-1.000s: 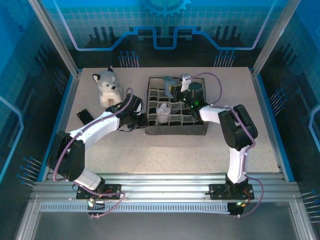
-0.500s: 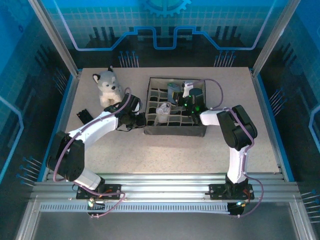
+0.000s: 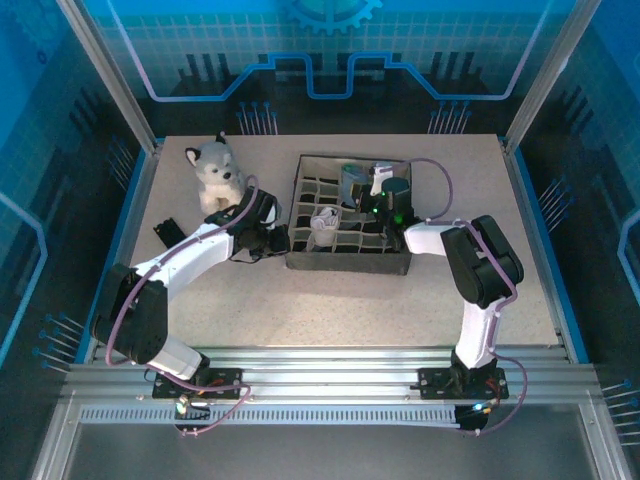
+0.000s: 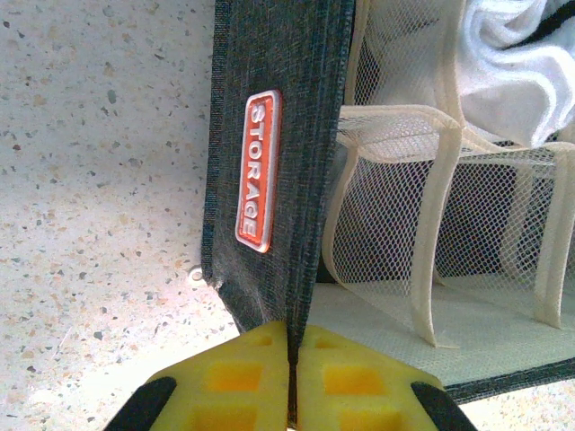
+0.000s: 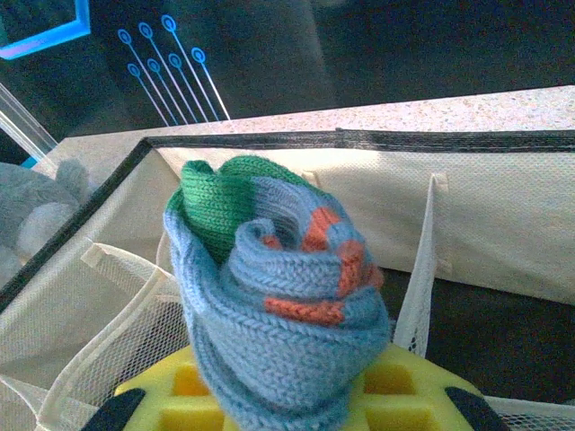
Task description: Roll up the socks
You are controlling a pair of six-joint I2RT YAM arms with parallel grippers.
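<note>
A rolled grey-blue sock (image 5: 274, 305) with a green toe and orange-red bands stands between the yellow pads of my right gripper (image 5: 287, 400), which is shut on it. In the top view this sock (image 3: 352, 178) hangs over the back cells of the dark storage organizer (image 3: 345, 263), with the right gripper (image 3: 366, 190) just beside it. A white sock (image 3: 322, 222) sits bundled in a middle cell and appears again as white fabric (image 4: 512, 63) behind mesh dividers. My left gripper (image 4: 292, 382) is shut on the organizer's dark left wall (image 4: 269, 90), pinching the fabric edge (image 3: 280, 238).
A grey-white plush husky (image 3: 215, 172) sits at the back left of the table, also glimpsed at the left of the right wrist view (image 5: 27, 215). A small black object (image 3: 165, 232) lies near the left edge. Mesh dividers (image 4: 395, 224) split the organizer into several cells.
The organizer has slid slightly left, held by the left gripper. The right gripper with the rolled sock has shifted a little right over the back cells.
</note>
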